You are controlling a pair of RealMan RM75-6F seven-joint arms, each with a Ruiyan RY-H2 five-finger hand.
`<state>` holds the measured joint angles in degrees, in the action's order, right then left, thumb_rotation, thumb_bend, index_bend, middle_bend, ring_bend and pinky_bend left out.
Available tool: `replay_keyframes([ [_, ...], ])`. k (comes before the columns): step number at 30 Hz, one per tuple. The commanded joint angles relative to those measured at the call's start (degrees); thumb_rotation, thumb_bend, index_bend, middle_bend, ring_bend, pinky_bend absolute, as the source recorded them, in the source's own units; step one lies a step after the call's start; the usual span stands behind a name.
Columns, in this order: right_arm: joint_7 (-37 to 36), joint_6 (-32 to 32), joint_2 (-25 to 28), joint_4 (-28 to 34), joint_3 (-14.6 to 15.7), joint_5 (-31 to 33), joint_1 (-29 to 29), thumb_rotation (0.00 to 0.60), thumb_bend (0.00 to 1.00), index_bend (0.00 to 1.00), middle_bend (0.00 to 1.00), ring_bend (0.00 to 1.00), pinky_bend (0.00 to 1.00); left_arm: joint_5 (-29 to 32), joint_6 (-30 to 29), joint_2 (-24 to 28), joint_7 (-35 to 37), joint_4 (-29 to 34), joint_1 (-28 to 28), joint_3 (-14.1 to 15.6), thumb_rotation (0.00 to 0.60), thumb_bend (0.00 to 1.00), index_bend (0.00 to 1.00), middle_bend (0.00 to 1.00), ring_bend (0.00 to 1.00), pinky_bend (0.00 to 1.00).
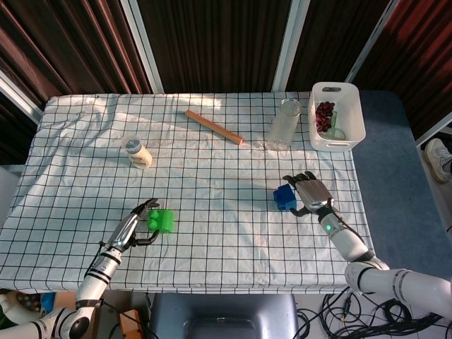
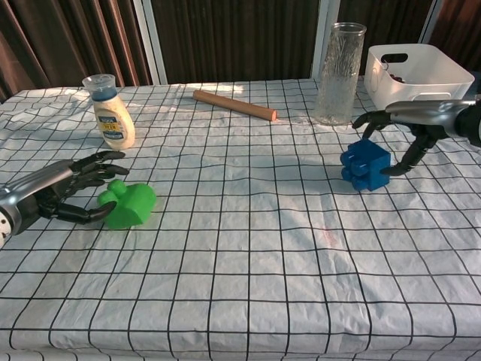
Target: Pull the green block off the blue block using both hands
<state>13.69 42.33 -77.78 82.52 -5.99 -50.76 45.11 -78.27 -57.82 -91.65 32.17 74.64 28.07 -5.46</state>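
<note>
The green block (image 2: 128, 205) (image 1: 164, 220) lies on the checked cloth at the left, apart from the blue block. My left hand (image 2: 69, 189) (image 1: 137, 224) sits just left of it with its fingers spread and holds nothing. The blue block (image 2: 366, 164) (image 1: 284, 197) rests on the cloth at the right. My right hand (image 2: 409, 126) (image 1: 313, 193) arches over its right side, fingers apart, no longer gripping it.
A mayonnaise bottle (image 2: 110, 111) stands behind the left hand. At the back lie a wooden rod (image 2: 234, 104), a tall glass vase (image 2: 337, 73) and a white basket (image 2: 417, 75) holding dark red fruit.
</note>
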Motion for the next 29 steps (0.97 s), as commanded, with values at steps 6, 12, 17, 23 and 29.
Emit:
replay_keyframes([
  [6,-4.1,-2.3,3.7,3.1,-0.8,-1.0,-0.6,0.600,0.20,0.00,0.00,0.00,0.00,-3.8,-2.5,1.9,2.4,0.5,-0.5,1.1,0.600,0.33,0.00,0.00,0.00,0.00],
  [12,-6.9,11.3,11.6,11.6,0.7,-12.8,-8.8,0.600,0.20,0.00,0.00,0.00,0.00,-7.9,-14.3,10.4,-8.9,5.7,-6.2,3.4,0.600,0.35,0.00,0.00,0.00,0.00],
  [17,2.8,35.8,18.1,15.9,7.9,-19.8,-24.6,0.600,0.20,0.00,0.00,0.00,0.00,-2.3,-26.4,18.7,-31.9,11.8,-17.1,5.7,0.600,0.37,0.00,0.00,0.00,0.00],
  [23,-4.5,48.6,13.7,7.9,9.3,-18.5,-37.6,0.600,0.20,0.00,0.00,0.00,0.00,2.8,-34.2,16.5,-48.7,11.7,-24.0,6.5,0.600,0.37,0.00,0.00,0.00,0.00],
  [29,-6.2,53.0,12.6,6.0,9.3,-24.1,-40.7,0.600,0.20,0.00,0.00,0.00,0.00,0.3,-29.0,17.7,-46.7,13.1,-23.0,8.3,0.600,0.36,0.00,0.00,0.00,0.00],
])
